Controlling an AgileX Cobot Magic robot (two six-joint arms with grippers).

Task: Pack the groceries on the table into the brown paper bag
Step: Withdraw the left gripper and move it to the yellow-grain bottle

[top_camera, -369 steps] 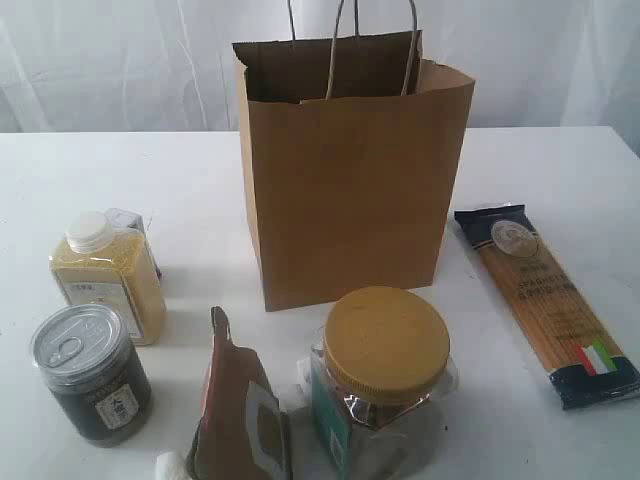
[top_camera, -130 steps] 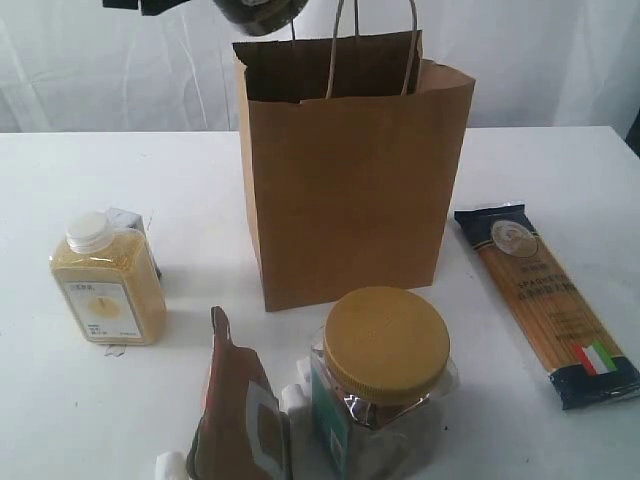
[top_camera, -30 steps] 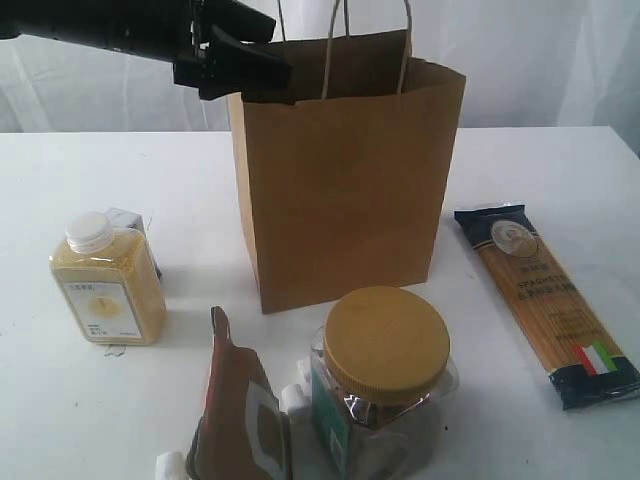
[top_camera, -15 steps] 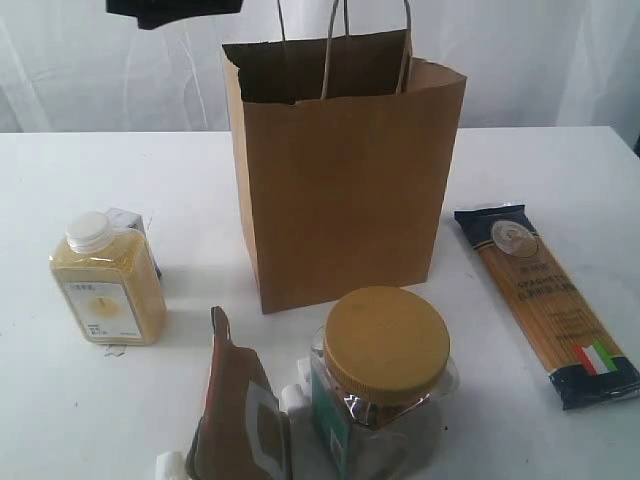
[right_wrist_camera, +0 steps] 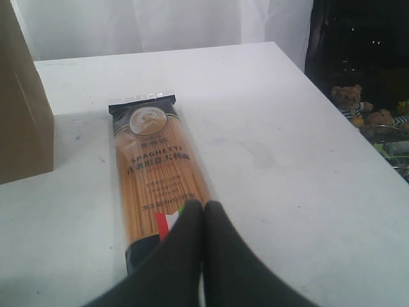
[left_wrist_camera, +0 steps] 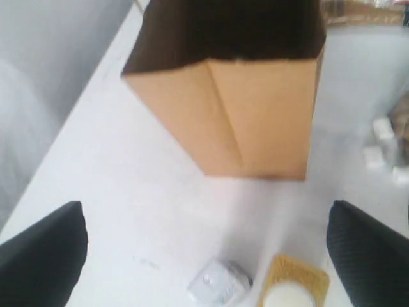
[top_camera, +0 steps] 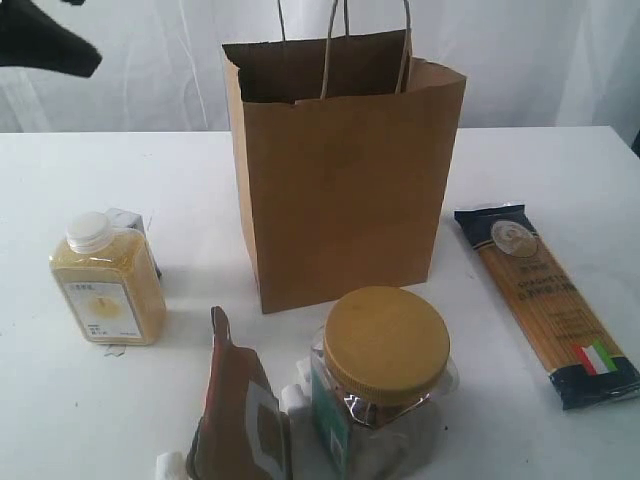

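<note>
The brown paper bag [top_camera: 345, 170] stands upright and open at the middle of the table [top_camera: 540, 160]. In front of it are the yellow-grain bottle [top_camera: 108, 290], the brown-orange pouch [top_camera: 240, 410] and the mustard-lid jar [top_camera: 385, 365]. The spaghetti packet [top_camera: 545, 300] lies to its right. The dark can is out of sight. My left gripper [left_wrist_camera: 206, 211] hangs open and empty high over the bottle's white cap [left_wrist_camera: 291, 295], left of the bag [left_wrist_camera: 255, 109]. My right gripper [right_wrist_camera: 203, 211] is shut and empty above the near end of the spaghetti packet [right_wrist_camera: 156, 173].
A small silvery packet [top_camera: 130, 225] sits behind the bottle. Small white cylindrical bits [top_camera: 292, 398] lie between pouch and jar. The left arm's dark end [top_camera: 45, 40] shows at the exterior view's top left. Beyond the table's edge are teddy bears [right_wrist_camera: 350, 99].
The left gripper has risen from the bag's left rim and swung away to the upper left. The dark can, on the table 12 s ago, is gone from it.
</note>
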